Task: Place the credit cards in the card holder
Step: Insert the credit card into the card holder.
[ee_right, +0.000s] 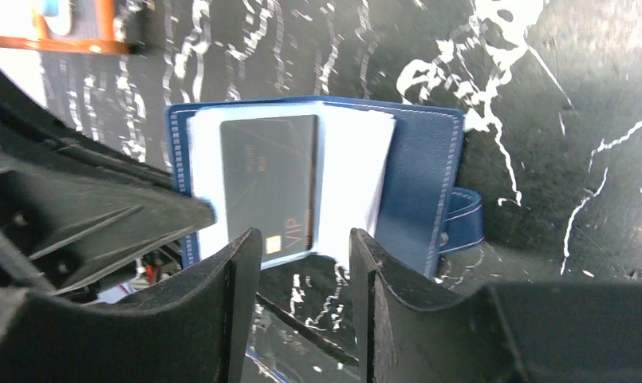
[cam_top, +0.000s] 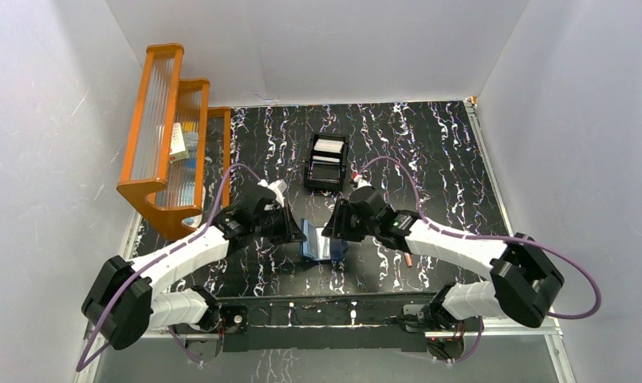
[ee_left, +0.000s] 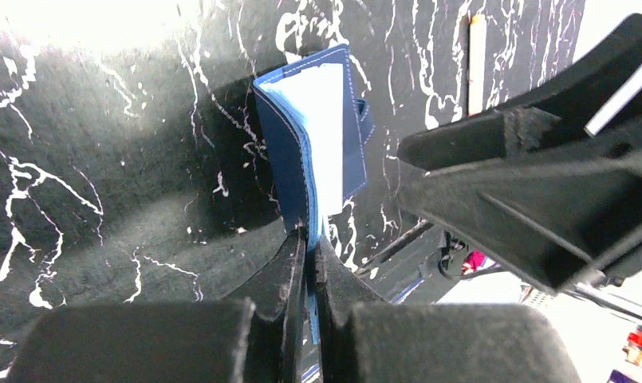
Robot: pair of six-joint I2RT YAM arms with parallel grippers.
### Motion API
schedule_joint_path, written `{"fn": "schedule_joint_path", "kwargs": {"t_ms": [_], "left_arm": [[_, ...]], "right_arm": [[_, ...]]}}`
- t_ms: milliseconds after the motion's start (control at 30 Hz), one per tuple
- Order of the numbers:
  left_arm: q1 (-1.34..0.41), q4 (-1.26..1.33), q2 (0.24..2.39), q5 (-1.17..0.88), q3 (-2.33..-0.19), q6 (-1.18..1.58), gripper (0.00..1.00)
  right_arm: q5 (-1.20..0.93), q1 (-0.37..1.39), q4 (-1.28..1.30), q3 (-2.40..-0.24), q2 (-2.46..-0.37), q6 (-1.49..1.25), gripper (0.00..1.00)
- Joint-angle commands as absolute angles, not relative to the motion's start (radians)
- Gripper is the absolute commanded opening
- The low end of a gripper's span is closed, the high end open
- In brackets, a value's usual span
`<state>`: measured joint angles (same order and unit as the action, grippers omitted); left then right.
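Left claw pinches the open wallet upright, right claw gapes empty beside it, one card already sleeved; more seemingly wait in the box.

I can see an orange rack with ribbed clear panels at the left rear of the black, white-veined bench. A black open-top box sits near the back centre. A thin pale stick lies flat on the bench.
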<state>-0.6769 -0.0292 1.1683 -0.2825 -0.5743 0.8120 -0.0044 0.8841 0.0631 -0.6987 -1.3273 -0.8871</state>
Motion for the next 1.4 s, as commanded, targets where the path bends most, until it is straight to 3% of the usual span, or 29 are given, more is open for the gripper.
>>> {"fn": "schedule_joint_path", "kwargs": {"t_ms": [0,133,467,867,1367], "left_arm": [[-0.698,-0.333,1.193,-0.192,-0.738,0.787,0.0],[-0.714,-0.415,1.233,-0.102,-0.82,0.743,0.0],[-0.744,-0.505,1.395,-0.125,-0.934,0.742,0.0],[-0.753,-0.504,1.419,-0.11,-0.952,0.725,0.0],[-0.753,-0.479,1.393,-0.132,-0.952,0.757,0.0]], "right_arm": [[0.044,0.885,0.133,-0.806,-1.277,-0.893,0.54],[0.051,0.885,0.112,-0.798,-1.291,-0.903,0.54],[-0.066,0.918,0.0,-0.797,-1.396,-0.953,0.6],[0.037,0.971,0.053,-0.845,-1.481,-0.939,0.63],[0.012,0.971,0.019,-0.854,-1.536,-0.923,0.65]]}}
